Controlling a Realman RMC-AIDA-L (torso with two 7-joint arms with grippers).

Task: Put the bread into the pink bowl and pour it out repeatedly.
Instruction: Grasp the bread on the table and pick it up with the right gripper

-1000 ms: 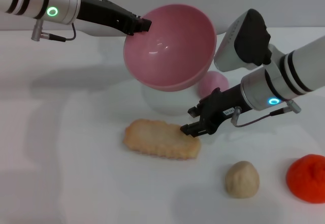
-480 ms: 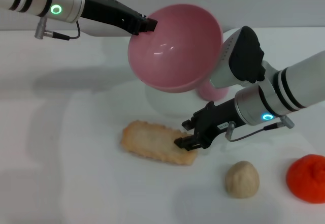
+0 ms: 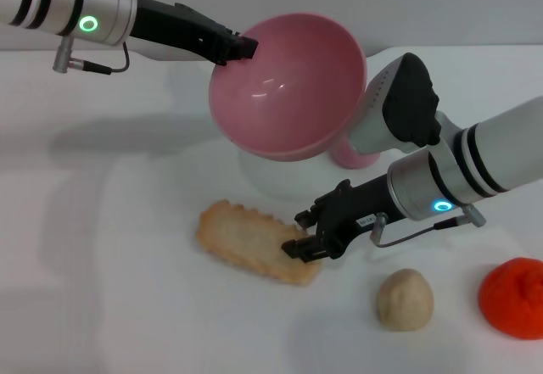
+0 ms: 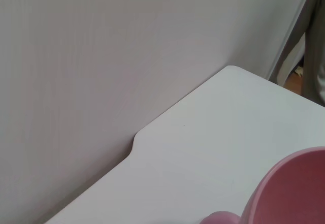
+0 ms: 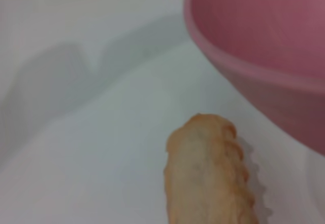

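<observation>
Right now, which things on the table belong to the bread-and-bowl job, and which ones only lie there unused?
Job: long ridged tan toy bread at right claw; large glossy pink bowl, held by left claw.
Unused: small pink dome; round beige lump; red-orange blob.

A white table [image 4: 213, 132] with a notched edge stands against a plain pale wall [image 4: 101, 56].

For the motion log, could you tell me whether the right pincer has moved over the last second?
Yes. The right pincer has moved down-left in the head view, away from the small pink dome, at the bread's end.
</observation>
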